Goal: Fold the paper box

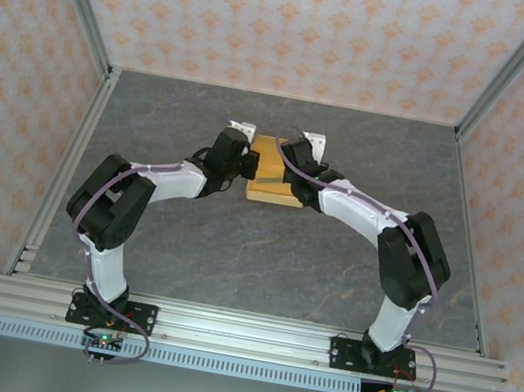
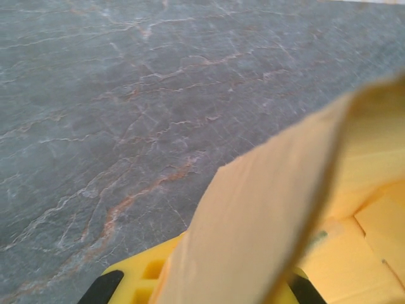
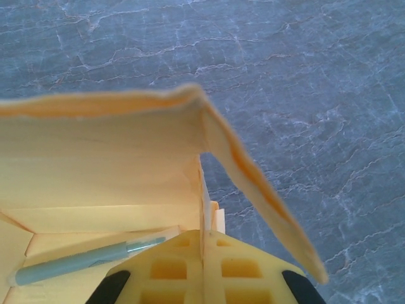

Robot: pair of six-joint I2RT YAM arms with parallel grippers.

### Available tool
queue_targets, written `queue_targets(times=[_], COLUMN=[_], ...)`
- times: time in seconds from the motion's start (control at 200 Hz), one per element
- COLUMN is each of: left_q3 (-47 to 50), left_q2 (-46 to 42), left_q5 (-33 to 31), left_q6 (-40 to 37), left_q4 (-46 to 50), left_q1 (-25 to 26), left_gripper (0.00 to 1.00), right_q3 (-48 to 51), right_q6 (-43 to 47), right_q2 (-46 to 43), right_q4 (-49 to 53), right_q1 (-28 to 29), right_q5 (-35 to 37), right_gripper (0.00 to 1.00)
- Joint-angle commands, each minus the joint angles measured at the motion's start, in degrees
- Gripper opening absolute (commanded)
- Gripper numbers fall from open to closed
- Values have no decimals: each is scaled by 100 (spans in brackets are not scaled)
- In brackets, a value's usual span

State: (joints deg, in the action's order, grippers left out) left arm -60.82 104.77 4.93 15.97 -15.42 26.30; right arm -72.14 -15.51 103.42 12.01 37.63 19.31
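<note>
Our left gripper [image 2: 218, 288] is pinched tight on a raised flap of the paper box [image 1: 269, 193], and our right gripper [image 3: 204, 256] is closed flat on a thin upright wall of the same card. Just past the right fingers a greenish stick [image 3: 82, 263] lies on the box floor. The box sits between the arms on the table [image 1: 260, 267]. We judge the folding partway done: walls stand, but flaps hang loose and the top is unclosed.

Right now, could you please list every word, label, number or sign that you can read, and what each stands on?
None: the box, stick, table and patterned walls bear no readable text.
</note>
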Motion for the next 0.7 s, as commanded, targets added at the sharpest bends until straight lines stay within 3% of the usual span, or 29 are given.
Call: queue_targets(times=[0.0, 0.305, 0.691], left_q3=[-262, -487, -426], left_q2=[-80, 43, 1], left_q5=[-900, -1835, -2584], left_q6=[594, 864, 1189], left_q4=[283, 518, 634], left_q1=[157, 599, 720], left_gripper=[5, 4, 1], right_q3=[-127, 10, -19], right_q6=[-322, -594, -851], right_q2=[93, 31, 84], right_q4=[126, -22, -51], right_q1=[25, 25, 25], right_q5=[145, 64, 187], right_gripper=[0, 0, 0])
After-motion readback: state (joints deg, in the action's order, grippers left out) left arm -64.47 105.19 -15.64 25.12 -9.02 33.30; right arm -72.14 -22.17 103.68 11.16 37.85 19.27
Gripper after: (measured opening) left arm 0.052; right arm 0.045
